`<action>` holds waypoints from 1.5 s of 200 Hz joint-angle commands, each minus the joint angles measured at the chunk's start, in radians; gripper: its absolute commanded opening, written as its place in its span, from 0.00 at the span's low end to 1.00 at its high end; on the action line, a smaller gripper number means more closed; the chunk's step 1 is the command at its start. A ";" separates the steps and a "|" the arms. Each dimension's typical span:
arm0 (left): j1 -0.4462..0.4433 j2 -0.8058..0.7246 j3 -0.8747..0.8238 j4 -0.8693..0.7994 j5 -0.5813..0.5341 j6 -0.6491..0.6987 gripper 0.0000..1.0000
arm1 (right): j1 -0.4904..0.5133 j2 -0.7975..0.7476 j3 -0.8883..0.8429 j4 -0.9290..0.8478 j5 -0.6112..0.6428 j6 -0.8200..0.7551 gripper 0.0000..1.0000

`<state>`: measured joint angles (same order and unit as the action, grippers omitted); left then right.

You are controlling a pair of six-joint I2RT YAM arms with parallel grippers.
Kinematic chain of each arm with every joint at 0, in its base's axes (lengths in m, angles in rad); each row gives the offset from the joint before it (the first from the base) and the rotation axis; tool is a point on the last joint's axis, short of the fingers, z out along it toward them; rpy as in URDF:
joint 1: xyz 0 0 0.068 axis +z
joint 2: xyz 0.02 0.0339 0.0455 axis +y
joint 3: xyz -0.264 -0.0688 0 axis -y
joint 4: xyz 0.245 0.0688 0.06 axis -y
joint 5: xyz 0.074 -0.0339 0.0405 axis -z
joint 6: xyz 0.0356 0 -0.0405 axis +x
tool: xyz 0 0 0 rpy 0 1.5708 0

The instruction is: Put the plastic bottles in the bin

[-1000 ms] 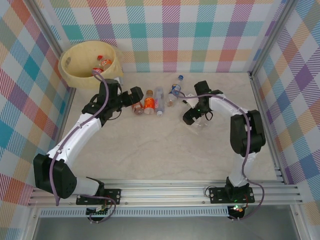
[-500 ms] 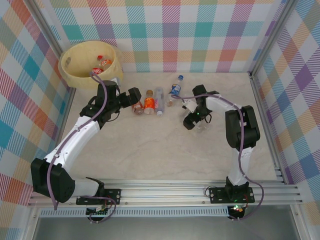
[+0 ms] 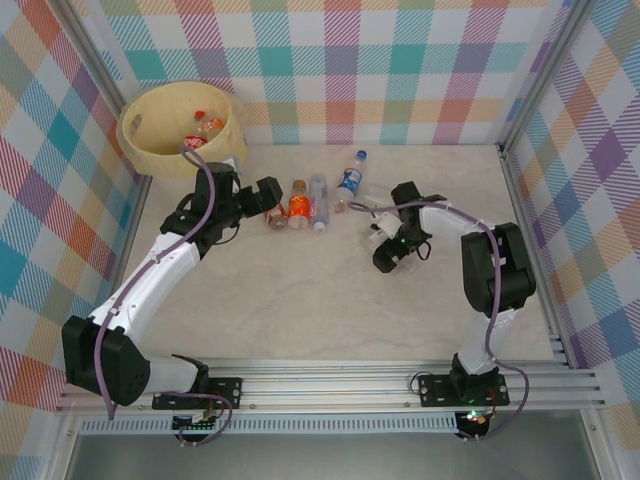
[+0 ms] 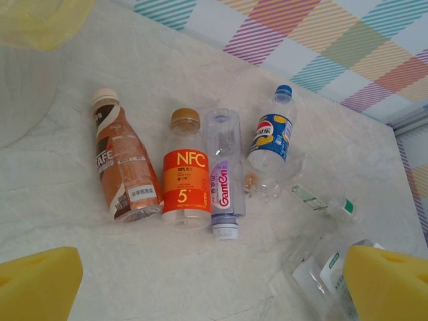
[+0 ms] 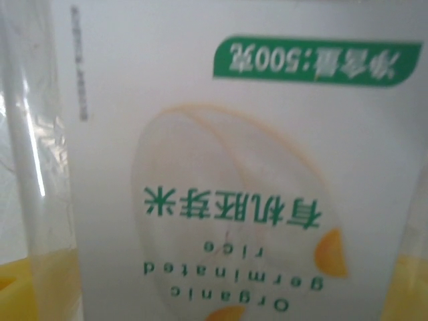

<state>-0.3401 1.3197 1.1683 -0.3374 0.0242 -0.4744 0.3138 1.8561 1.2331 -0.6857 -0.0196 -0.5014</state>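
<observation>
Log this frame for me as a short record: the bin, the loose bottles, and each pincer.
bin: far left corner, yellow liner, at least two bottles inside
row on table: brown coffee bottle, orange NFC bottle, clear Ganten bottle, blue-label bottle, all lying flat
apart from row: green-cap bottle, white-label bottle
left pincer: open, empty, facing the row
right pincer: open, straddling white-label bottle; contact cannot be told

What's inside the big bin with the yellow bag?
Two bottles lie in the bin, showing red and orange. Anything under them or behind the near wall is covered.
</observation>
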 commanded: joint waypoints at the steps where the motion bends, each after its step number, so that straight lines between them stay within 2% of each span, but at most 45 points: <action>1: -0.011 -0.003 -0.001 0.006 -0.004 0.022 1.00 | -0.004 -0.034 -0.028 -0.006 -0.024 0.016 1.00; 20: -0.011 -0.002 -0.001 0.005 -0.005 0.025 1.00 | -0.005 -0.034 -0.049 0.012 0.001 0.038 1.00; 72: -0.012 0.008 -0.002 0.005 -0.001 0.026 1.00 | 0.007 -0.077 -0.114 0.115 0.070 0.086 0.84; 112: -0.011 0.025 0.000 0.004 0.056 0.005 1.00 | 0.016 -0.134 -0.138 0.188 0.030 0.104 0.70; 146: -0.012 0.035 -0.021 0.028 0.155 -0.039 1.00 | 0.032 -0.184 -0.159 0.285 -0.036 0.147 0.63; 164: -0.013 0.048 -0.055 0.051 0.203 -0.099 1.00 | 0.059 -0.209 -0.181 0.365 -0.082 0.195 0.61; 193: -0.024 0.076 -0.122 0.208 0.330 -0.177 1.00 | 0.123 -0.227 -0.203 0.486 -0.142 0.259 0.58; 226: -0.068 0.120 -0.113 0.262 0.439 -0.155 1.00 | 0.170 -0.225 -0.194 0.587 -0.208 0.288 0.56; 258: -0.123 0.158 -0.082 0.261 0.439 -0.130 1.00 | 0.201 -0.233 -0.180 0.633 -0.287 0.303 0.56; 300: -0.161 0.237 -0.016 0.271 0.429 -0.115 1.00 | 0.234 -0.224 -0.135 0.588 -0.360 0.297 0.58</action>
<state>-0.4805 1.5208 1.1027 -0.1085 0.4374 -0.6125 0.5308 1.6520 1.0496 -0.1097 -0.2817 -0.2165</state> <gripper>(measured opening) 0.999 0.844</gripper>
